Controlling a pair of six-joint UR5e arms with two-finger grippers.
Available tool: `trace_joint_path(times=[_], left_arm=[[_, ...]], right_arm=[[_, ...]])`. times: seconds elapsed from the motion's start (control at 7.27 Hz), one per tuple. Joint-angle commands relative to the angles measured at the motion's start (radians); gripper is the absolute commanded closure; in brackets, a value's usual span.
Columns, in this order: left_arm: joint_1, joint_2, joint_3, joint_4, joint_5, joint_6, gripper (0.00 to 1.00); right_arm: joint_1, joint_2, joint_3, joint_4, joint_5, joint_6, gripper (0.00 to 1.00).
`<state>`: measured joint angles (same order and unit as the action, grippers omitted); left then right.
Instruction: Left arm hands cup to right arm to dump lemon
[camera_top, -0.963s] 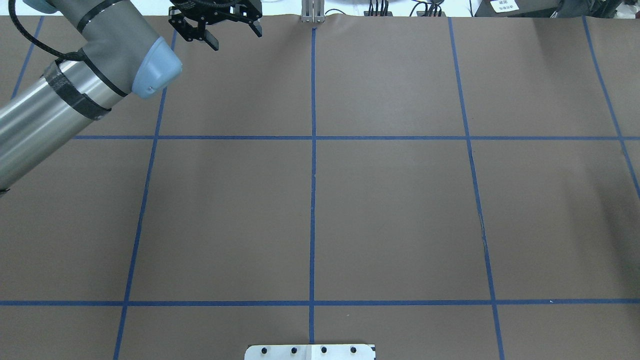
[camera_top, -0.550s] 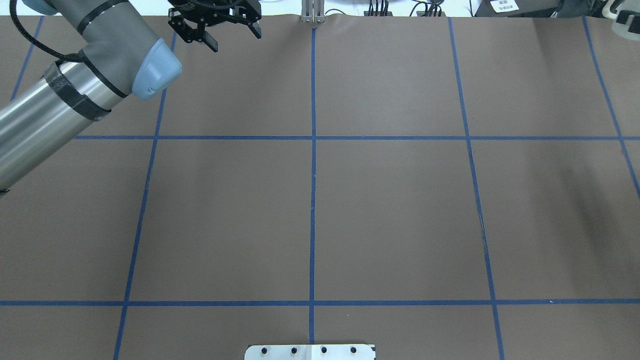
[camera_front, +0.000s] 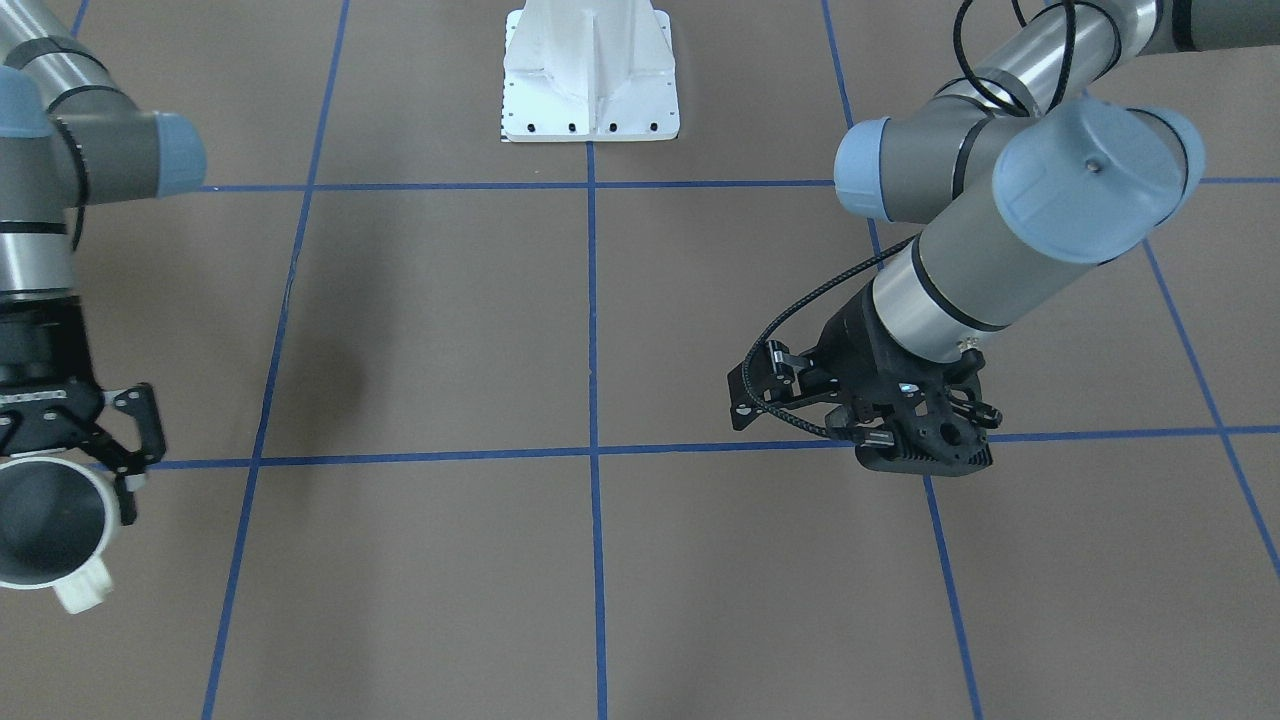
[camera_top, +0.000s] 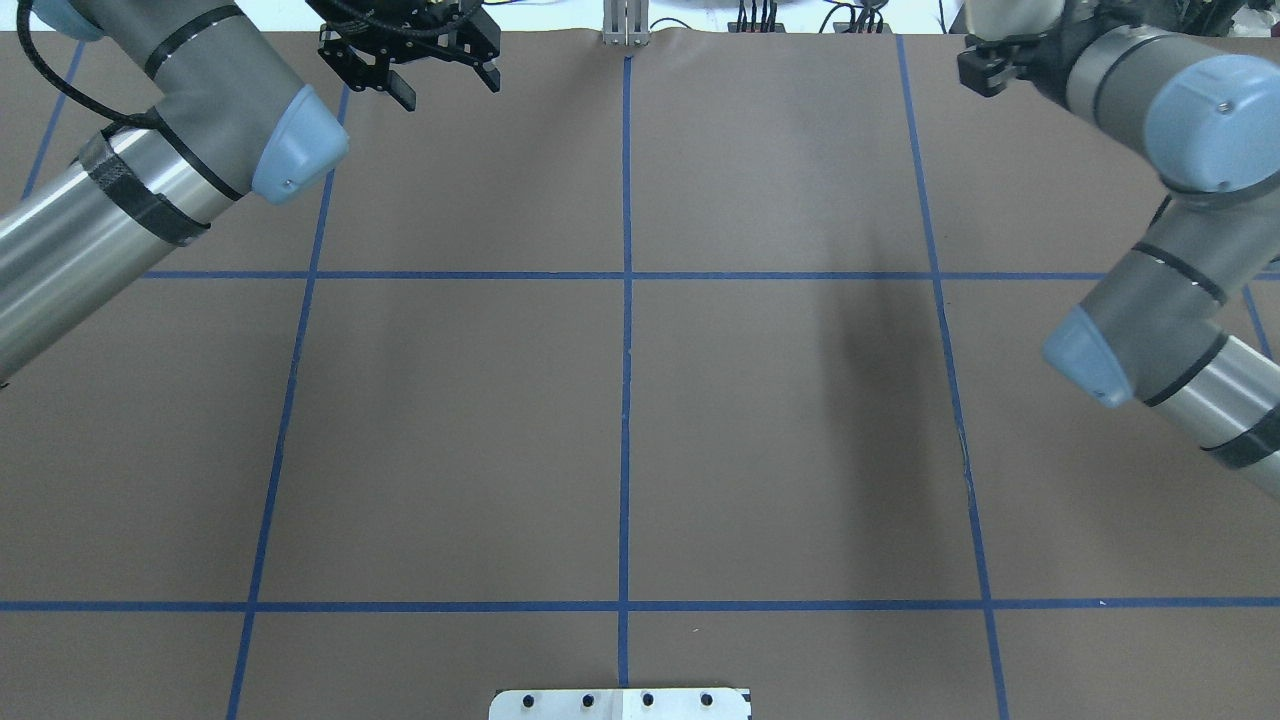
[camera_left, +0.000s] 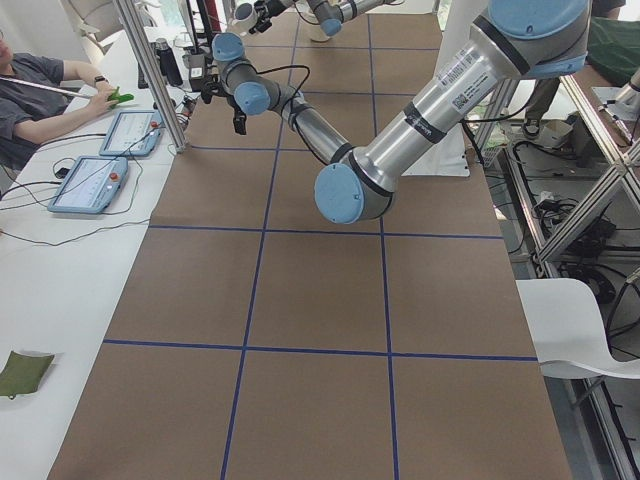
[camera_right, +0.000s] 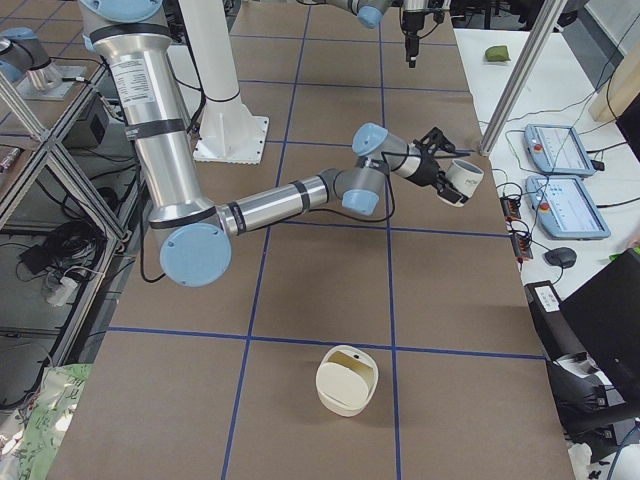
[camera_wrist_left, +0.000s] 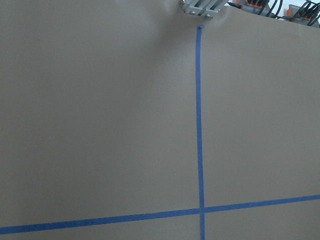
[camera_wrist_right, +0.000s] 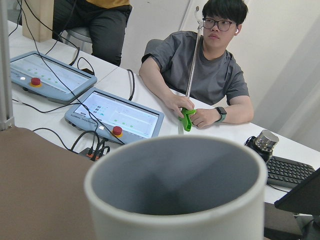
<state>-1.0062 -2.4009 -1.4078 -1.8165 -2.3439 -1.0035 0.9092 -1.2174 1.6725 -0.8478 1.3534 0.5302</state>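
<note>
One cup (camera_front: 45, 520) tilting, lower left of front view, right hand (camera_front: 75, 455) gripping it. Left hand (camera_top: 445, 78) hanging open, upper left overhead. One cream bin (camera_right: 347, 380) sitting on counter (camera_top: 780, 420).

The table (camera_top: 780, 420) is brown, ruled into squares by blue tape lines. The cup (camera_front: 45, 520) is white outside and grey inside. The left arm (camera_front: 980, 270) and right arm (camera_top: 1180, 300) are grey and silver with pale blue caps; the left claw (camera_top: 442, 82) is black. A tub (camera_right: 347, 380) is cream.
</note>
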Motion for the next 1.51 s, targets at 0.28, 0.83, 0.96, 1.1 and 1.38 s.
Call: trace_joint_path(times=[0.28, 0.83, 0.96, 1.1, 1.38], left_arm=[[-0.006, -0.044, -0.006, -0.010, -0.011, -0.152, 0.00], [0.006, -0.086, -0.010, -0.158, -0.011, -0.408, 0.00], [0.009, -0.086, -0.011, -0.159, -0.012, -0.408, 0.00], [0.018, -0.086, -0.011, -0.161, -0.014, -0.406, 0.00], [0.049, -0.086, -0.011, -0.191, -0.028, -0.408, 0.02]], right_arm=[[-0.234, 0.178, 0.004, -0.202, -0.268, -0.010, 0.95], [-0.395, 0.258, 0.003, -0.237, -0.477, 0.005, 0.93], [-0.453, 0.284, 0.000, -0.237, -0.559, 0.007, 0.93], [-0.481, 0.286, 0.000, -0.237, -0.594, 0.007, 0.93], [-0.493, 0.288, -0.011, -0.238, -0.600, 0.010, 0.93]])
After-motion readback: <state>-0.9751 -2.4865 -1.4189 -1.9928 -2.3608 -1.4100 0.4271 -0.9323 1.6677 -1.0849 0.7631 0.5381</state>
